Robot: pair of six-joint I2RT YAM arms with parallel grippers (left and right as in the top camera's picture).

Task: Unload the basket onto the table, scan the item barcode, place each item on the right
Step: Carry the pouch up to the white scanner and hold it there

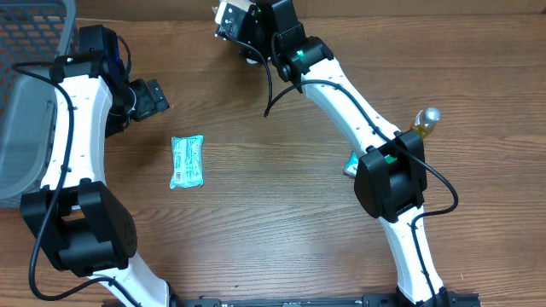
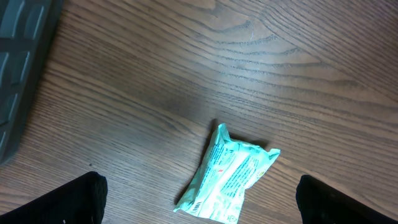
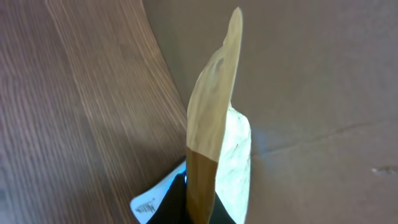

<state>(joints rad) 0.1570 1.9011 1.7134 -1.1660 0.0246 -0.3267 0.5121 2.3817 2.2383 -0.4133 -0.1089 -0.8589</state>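
Note:
My right gripper point(image 1: 241, 34) is at the table's far edge, shut on a flat tan and white pouch point(image 1: 230, 17). In the right wrist view the pouch point(image 3: 214, 112) stands edge-on between the fingers point(image 3: 174, 208), close to a brown cardboard wall point(image 3: 311, 93). No barcode shows on it. A teal printed packet point(image 1: 188, 162) lies flat on the wood, left of centre. My left gripper point(image 1: 155, 96) hangs open above and behind that packet. In the left wrist view the packet point(image 2: 230, 180) lies between the two wide-apart black fingertips point(image 2: 81, 199), and nothing is held.
A grey mesh basket point(image 1: 21, 102) stands at the far left, beside the left arm. A bottle with a silver cap point(image 1: 426, 119) and a small teal item point(image 1: 351, 162) sit by the right arm's elbow. Cardboard lines the far edge.

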